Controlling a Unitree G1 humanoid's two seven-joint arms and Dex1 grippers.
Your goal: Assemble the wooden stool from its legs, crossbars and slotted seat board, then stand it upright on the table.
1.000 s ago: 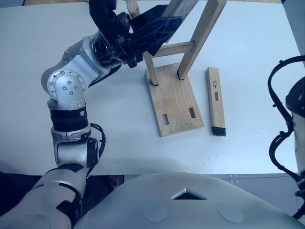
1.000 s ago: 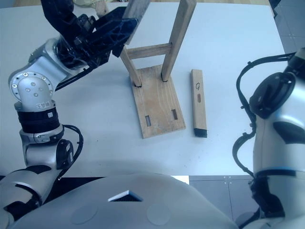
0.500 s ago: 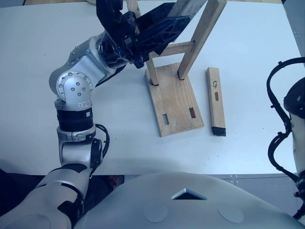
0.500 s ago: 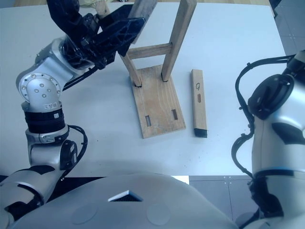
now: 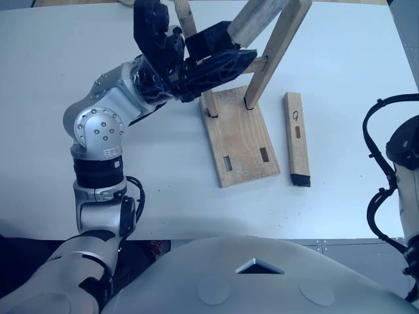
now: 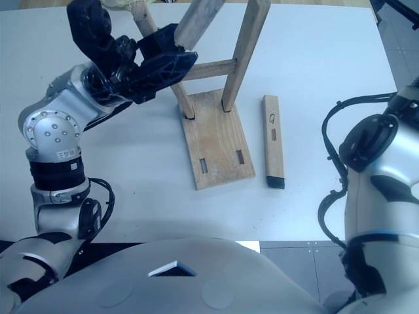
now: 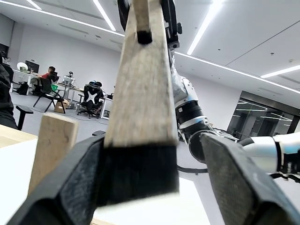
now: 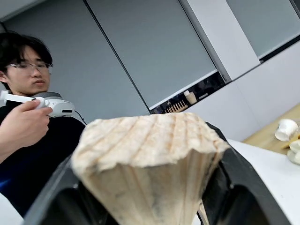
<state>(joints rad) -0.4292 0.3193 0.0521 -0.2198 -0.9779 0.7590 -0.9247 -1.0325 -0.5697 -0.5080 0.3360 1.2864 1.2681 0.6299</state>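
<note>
Wood holds best by its end, so my left fingers [image 7: 70, 187] stand open around the black-capped foot of a loose leg [image 5: 254, 16]. It is tilted above the desk [image 5: 340, 52], ready, I judge, for the empty near slots. My right fingers [image 8: 234, 197] pinch a ribbed wooden end [image 8: 150, 140]; I cannot tell which piece it belongs to. The seat board [image 5: 242, 147] lies flat, with two legs [image 5: 273, 52] standing in its far slots, joined by a crossbar [image 6: 213, 69]. A spare leg [image 5: 296, 140] lies just beside the board.
</note>
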